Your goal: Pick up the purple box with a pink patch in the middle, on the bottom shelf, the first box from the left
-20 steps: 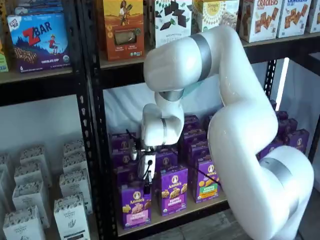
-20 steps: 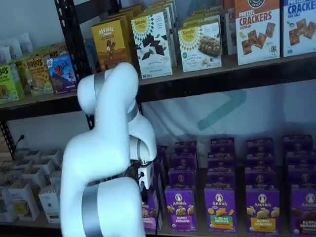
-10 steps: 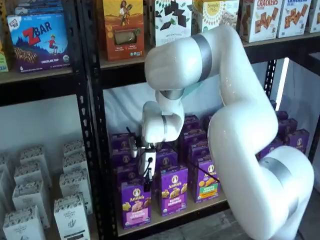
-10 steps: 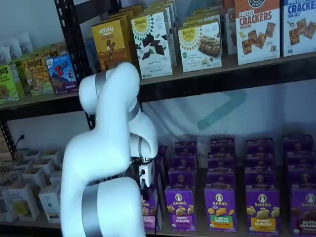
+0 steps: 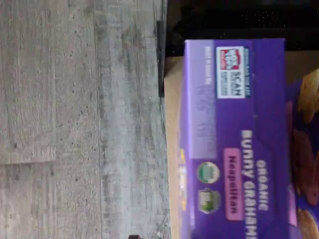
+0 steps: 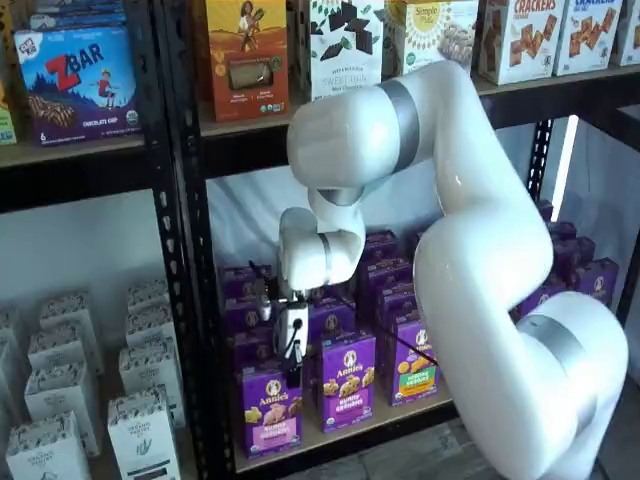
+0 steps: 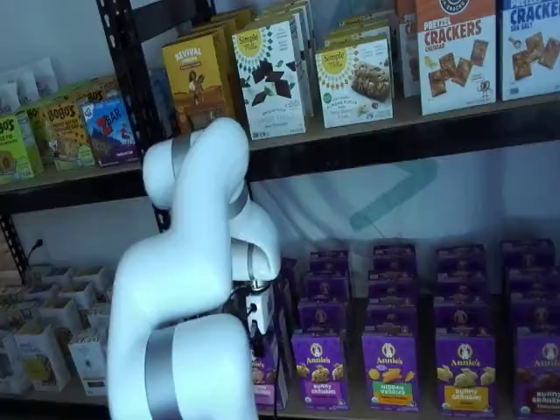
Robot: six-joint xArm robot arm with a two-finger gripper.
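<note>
The small upright purple cardboard box [image 6: 272,409] with a white round logo and a pink patch across its lower front stands at the front edge of the light tan bottom shelf board [image 6: 400,412], in the lower middle of a shelf view, at the near end of its row beside the black metal rack upright [image 6: 190,300]. Just to its right in that frame stands a purple carton with a violet patch [image 6: 347,380], and right of that a purple carton with a green patch [image 6: 414,360]; more purple cartons line up behind them. In the other shelf view the purple box [image 7: 266,378] shows only as a sliver at the lower middle, mostly hidden behind the big white robot arm [image 7: 188,289].

The white-bodied pincer [image 6: 293,368] hangs from the arm's wrist in the centre of the frame, directly above the purple box and very near its top, with a black cable beside it. Its black fingers are seen narrow and side-on, so the frames alone do not show a gap; it stands released at its widest, and no box is between the fingers.

In the wrist view the picture is turned on its side: the purple box [image 5: 234,144] fills the right half, with a pink "Neapolitan" label and white "ORGANIC BUNNY GRAHAMS" lettering. A strip of tan shelf shows beside it, and grey wood-grain floor [image 5: 79,119] fills the left half
</note>
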